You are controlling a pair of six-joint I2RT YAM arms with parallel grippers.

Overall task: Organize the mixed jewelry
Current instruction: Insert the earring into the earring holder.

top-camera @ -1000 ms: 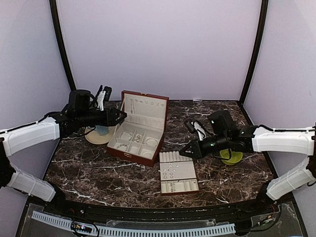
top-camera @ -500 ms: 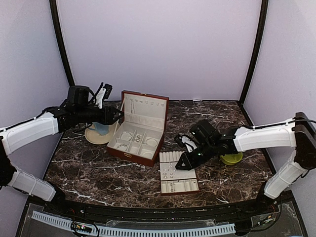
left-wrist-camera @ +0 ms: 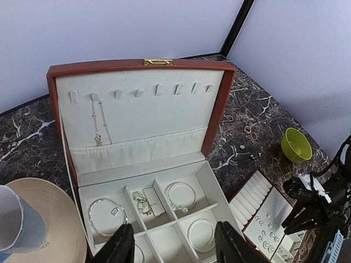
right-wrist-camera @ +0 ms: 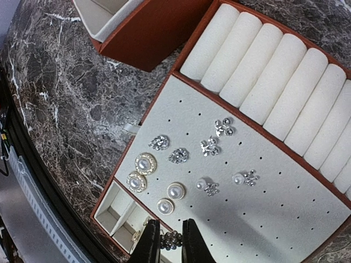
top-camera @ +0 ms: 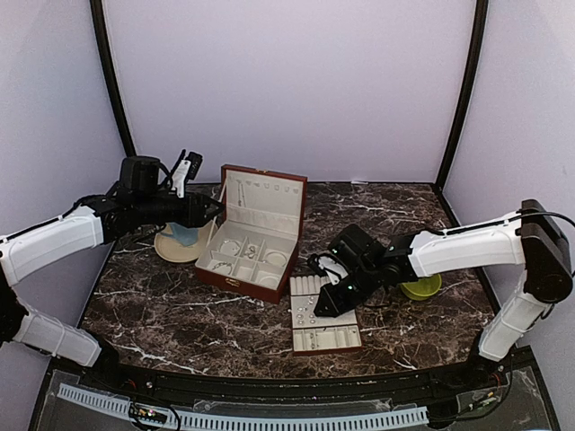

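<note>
pinched between the narrowed fingers [right-wrist-camera: 148,246] of the right gripper [right-wrist-camera: 170,230]: a small sparkling piece [right-wrist-camera: 171,240], low over the near end of the cream tray [right-wrist-camera: 285,219], just beside the pearl and crystal studs [right-wrist-camera: 145,163] pinned on its perforated pad. poised above the open reddish-brown box [left-wrist-camera: 137,66], fingers [left-wrist-camera: 122,249] apart and holding nothing: the left gripper [left-wrist-camera: 174,235]. lying in the box's compartments, hoop bracelets [left-wrist-camera: 182,195]; hanging inside the lid, a thin chain [left-wrist-camera: 98,120]. scattered on the marble table [left-wrist-camera: 263,109] between box and green bowl [left-wrist-camera: 296,145], a few loose pieces [left-wrist-camera: 248,130] of the mixed jewelry.
</note>
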